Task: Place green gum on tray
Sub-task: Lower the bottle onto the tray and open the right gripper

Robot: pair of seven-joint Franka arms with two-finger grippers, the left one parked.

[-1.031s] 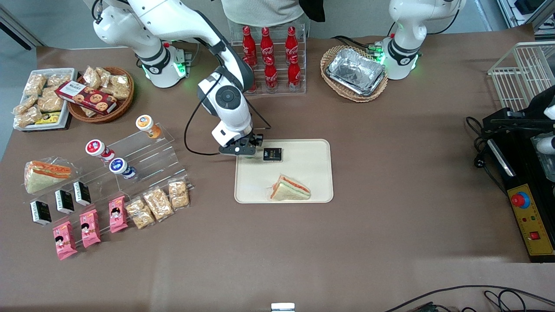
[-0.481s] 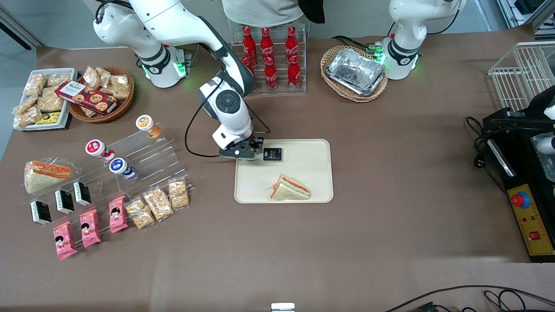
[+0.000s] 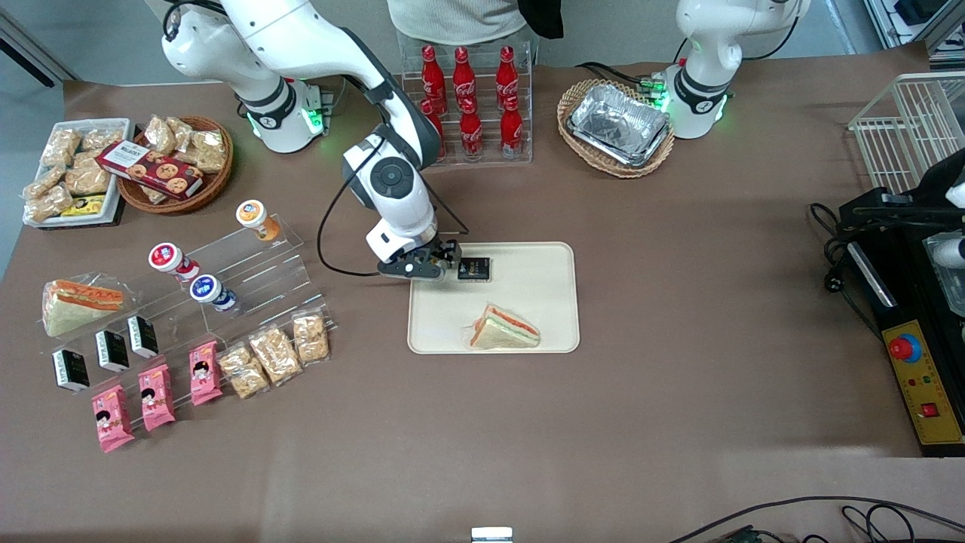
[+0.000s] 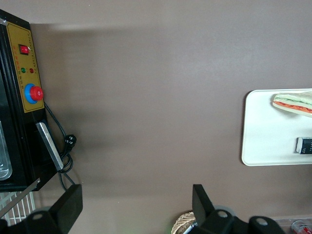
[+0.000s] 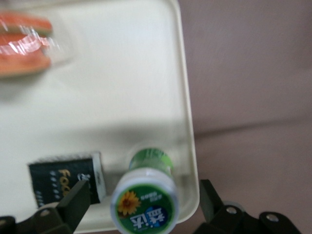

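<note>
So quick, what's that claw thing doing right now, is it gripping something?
Gripper: jaws open, one on each side of the green gum, which stands on the tray beside a black packet; not gripping it.

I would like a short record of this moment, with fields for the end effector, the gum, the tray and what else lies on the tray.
end effector: open, over the tray corner nearest the working arm's base
gum: green gum on the tray, between the fingers, not gripped
tray: cream tray, flat on the table
also on tray: black packet beside the gum; sandwich nearer the front camera
task state: gum appears placed
</note>
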